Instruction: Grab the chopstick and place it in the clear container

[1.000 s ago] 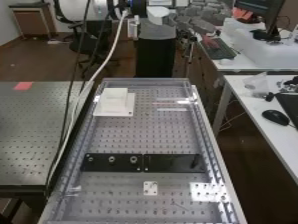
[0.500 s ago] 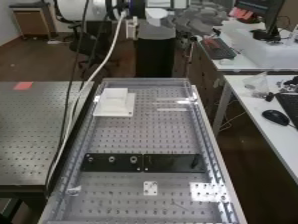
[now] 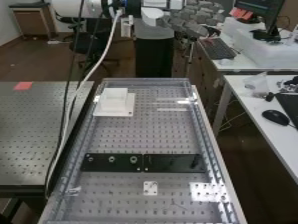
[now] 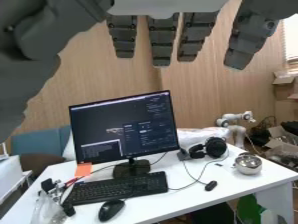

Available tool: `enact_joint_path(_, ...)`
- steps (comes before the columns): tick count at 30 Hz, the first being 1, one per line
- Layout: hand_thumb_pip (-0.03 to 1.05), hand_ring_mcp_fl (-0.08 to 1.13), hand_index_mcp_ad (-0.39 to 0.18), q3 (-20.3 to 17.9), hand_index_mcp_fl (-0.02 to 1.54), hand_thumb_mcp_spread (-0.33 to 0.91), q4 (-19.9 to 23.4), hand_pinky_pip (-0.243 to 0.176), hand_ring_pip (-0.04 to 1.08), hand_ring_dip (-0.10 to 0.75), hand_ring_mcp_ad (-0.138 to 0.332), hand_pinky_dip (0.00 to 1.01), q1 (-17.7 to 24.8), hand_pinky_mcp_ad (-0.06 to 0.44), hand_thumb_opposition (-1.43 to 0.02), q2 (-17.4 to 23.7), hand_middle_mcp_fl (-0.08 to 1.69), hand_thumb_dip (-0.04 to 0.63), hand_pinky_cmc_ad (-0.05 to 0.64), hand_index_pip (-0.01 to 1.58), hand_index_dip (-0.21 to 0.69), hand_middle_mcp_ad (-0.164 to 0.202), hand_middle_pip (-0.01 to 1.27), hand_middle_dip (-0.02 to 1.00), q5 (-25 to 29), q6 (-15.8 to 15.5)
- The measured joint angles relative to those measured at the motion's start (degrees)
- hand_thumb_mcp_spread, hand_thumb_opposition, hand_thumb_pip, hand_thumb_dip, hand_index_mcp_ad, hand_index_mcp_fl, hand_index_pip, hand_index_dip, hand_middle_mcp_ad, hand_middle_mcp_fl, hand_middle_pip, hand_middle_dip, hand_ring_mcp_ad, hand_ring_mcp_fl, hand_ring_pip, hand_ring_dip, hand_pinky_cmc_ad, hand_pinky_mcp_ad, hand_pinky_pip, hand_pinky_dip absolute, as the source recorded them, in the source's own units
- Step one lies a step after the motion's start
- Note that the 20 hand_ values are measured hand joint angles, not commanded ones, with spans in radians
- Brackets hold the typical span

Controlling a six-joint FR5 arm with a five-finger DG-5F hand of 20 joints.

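In the high view the white arm (image 3: 74, 8) is shifted slightly toward the left edge over the last second, and the hand (image 3: 194, 21) is slightly turned, yet it is still held high beyond the bench's far end. Its fingers are held straight and spread, with nothing gripped, so the grasp is still to be made. Where the chopstick lies, and where the clear container stands, cannot be told; both probably need to be located before any descent is begun. The perforated bench (image 3: 149, 132) is bounded by long raised edges, by which low side moves could be obstructed. The white block (image 3: 114, 102) is set near the far left corner, and the black plates (image 3: 174, 163) are laid crosswise nearer the camera; an approach is best kept above both. The white cable (image 3: 109, 42) is hung at the left and could be snagged. Beyond the hand, the monitor (image 4: 124, 127) on the white desk (image 4: 219, 182) should be avoided.
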Motion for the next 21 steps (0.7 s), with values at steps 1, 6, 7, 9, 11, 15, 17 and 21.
enact_joint_path(1, 0.46, 0.0, -0.106, -0.2, 0.01, 0.08, 0.1, -0.124, 0.08, 0.065, 0.087, 0.18, -0.1, 0.295, -0.63, 0.3, 0.01, -0.01, 0.351, 0.07, 0.138, 0.075, 0.14, 0.18, -0.1, -0.1)
enact_joint_path(6, 0.46, 0.0, -0.105, -1.2, 0.01, 0.08, 0.2, -0.124, 0.09, 0.063, 0.101, 0.18, -0.5, 0.276, -0.63, 1.2, 0.01, -0.01, 0.312, 0.08, 0.138, 0.073, 0.14, 0.18, -1.8, -0.4)
enact_joint_path(7, 0.46, 0.0, -0.105, -1.5, 0.01, 0.06, 0.2, -0.12, 0.09, 0.063, 0.103, 0.18, -0.7, 0.279, -0.63, 1.6, 0.01, -0.01, 0.316, 0.08, 0.138, 0.073, 0.14, 0.18, -2.3, -0.5)
enact_joint_path(9, 0.46, 0.0, -0.11, -2.4, 0.01, 0.07, 0.2, -0.12, 0.09, 0.063, 0.103, 0.18, -0.9, 0.26, -0.63, 2.3, 0.01, -0.01, 0.297, 0.08, 0.138, 0.072, 0.14, 0.18, -2.9, -0.6)
enact_joint_path(11, 0.46, 0.0, -0.105, -3.5, 0.01, 0.07, 0.3, -0.12, 0.09, 0.063, 0.099, 0.18, -1.4, 0.265, -0.63, 3.4, 0.01, -0.01, 0.281, 0.08, 0.138, 0.075, 0.14, 0.18, -3.8, -0.6)
enact_joint_path(15, 0.46, 0.0, -0.105, -5.3, 0.01, 0.06, 0.9, -0.124, 0.09, 0.063, 0.115, 0.18, -1.9, 0.244, -0.63, 4.9, 0.01, -0.01, 0.279, 0.08, 0.138, 0.075, 0.14, 0.18, -5.1, -0.5)
enact_joint_path(17, 0.46, 0.0, -0.093, -6.4, 0.01, 0.07, 1.3, -0.124, 0.09, 0.063, 0.119, 0.18, -1.9, 0.243, -0.63, 5.6, 0.01, -0.01, 0.278, 0.08, 0.138, 0.072, 0.14, 0.18, -5.0, -0.5)
enact_joint_path(21, 0.46, 0.0, -0.091, -8.0, 0.01, 0.07, 1.7, -0.12, 0.09, 0.063, 0.127, 0.18, -1.9, 0.243, -0.63, 6.9, 0.01, -0.01, 0.281, 0.08, 0.138, 0.075, 0.14, 0.18, -5.7, -0.3)
